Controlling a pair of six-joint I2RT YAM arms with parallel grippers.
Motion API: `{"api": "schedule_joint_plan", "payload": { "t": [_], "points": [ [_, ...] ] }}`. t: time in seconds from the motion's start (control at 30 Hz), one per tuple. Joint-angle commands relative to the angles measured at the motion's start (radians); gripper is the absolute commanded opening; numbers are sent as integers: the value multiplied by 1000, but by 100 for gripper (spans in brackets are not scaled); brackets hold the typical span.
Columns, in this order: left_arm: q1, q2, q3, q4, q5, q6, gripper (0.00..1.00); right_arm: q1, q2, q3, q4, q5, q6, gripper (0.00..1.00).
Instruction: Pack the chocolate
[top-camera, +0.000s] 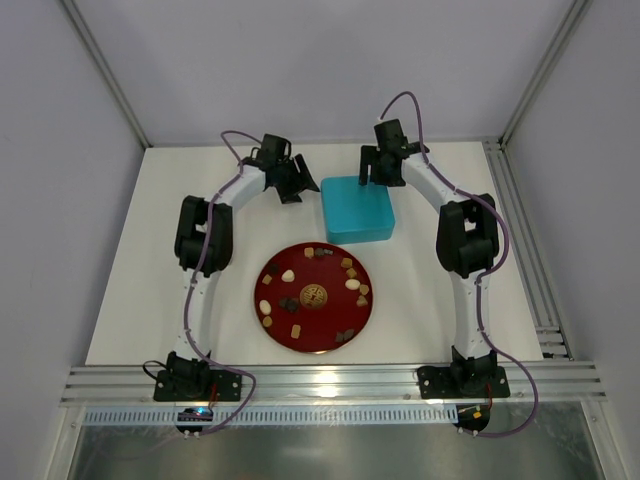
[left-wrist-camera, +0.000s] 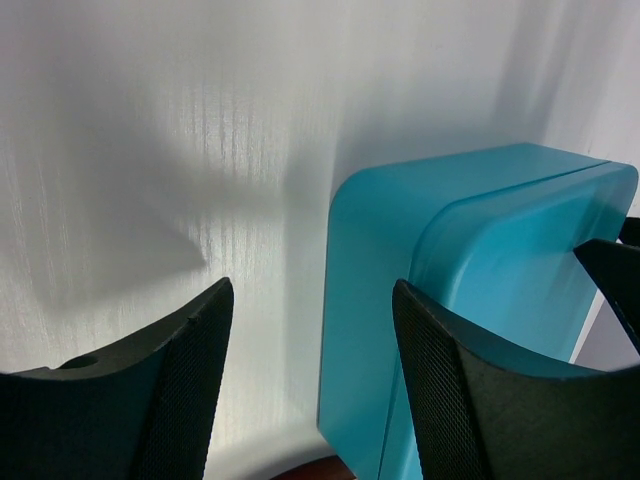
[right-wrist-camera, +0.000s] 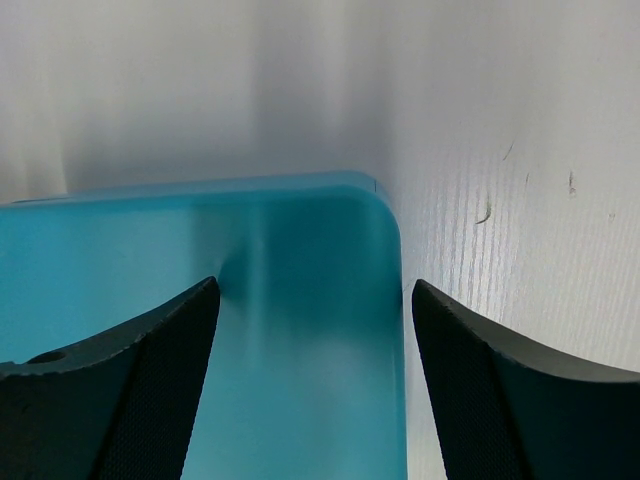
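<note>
Nearest lay the red plate (top-camera: 275, 320), chocolates (top-camera: 314, 296) scattered across it, none boxed. Beyond sat the closed teal box (top-camera: 358, 208). Flanking it, the left gripper (top-camera: 291, 186) and right gripper (top-camera: 374, 172) stood spread, holding nothing, seemingly poised for its lid.

No legible text, labels, numbers anywhere.
</note>
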Motion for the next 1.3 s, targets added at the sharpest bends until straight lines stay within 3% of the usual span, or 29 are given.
{"api": "schedule_joint_plan", "payload": {
  "t": [0.0,0.53,1.27],
  "points": [
    [-4,-92,-12,65,-35,-5,64,10,16,-52,-121,47,-43,78],
    [-24,-40,10,139,-23,-28,62,32,17,-29,-121,39,-46,78],
    [-38,32,-9,-69,-117,-11,40,53,43,-21,-138,87,-67,78]
  ]
}}
